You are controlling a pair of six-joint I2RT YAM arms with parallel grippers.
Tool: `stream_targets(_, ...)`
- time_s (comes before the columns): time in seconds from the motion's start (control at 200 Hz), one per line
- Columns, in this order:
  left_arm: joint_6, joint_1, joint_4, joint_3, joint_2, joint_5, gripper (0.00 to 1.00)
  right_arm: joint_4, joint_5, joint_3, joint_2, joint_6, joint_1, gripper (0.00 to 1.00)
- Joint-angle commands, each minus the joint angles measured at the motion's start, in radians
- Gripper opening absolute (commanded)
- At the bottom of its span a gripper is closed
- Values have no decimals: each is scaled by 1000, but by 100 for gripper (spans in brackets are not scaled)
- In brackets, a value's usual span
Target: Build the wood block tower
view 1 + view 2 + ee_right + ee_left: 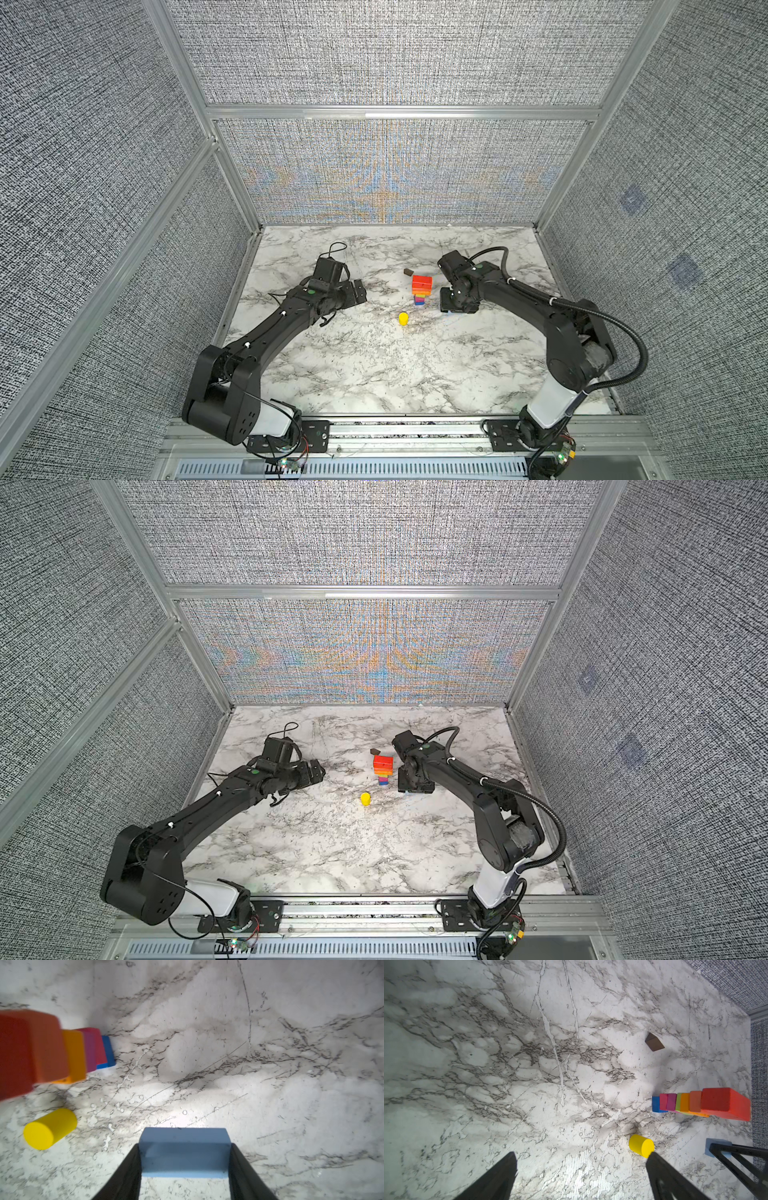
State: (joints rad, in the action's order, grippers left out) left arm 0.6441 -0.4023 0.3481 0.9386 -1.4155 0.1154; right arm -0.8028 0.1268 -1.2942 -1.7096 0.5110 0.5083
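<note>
**Red slab crowns the tower at mid-bench**

My tower (420, 289) stands near the middle of the marble bench (374, 374). It has a blue block (655, 1104) at the foot, then pink, magenta, lime, orange and orange-red layers. A broad red slab (724, 1103) sits on top, wider than the rest. A dark brown block (408, 272) lies loose behind it, and a yellow cylinder (403, 318) stands in front. My right hand (185, 1146) is clamped on a light blue block (184, 1136) just beside the tower. My left hand (582, 1155) hangs well apart, spread wide.
</note>
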Motion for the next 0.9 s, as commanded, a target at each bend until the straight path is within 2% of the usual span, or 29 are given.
stream_targets(0.0,-3,2,-12,15,-7,13,99,-122,-20,-52,31,-43,1,50)
stream_targets(0.17,-5,2,-8,29,-8,0,99,-236,-42,-163,68,-64,0,50)
stream_targets(0.35,-8,2,-4,36,-12,-13,99,-325,-52,-298,42,-50,0,50)
stream_targets(0.895,-8,2,-20,-17,5,-48,99,-343,-47,-528,-117,-20,16,50)
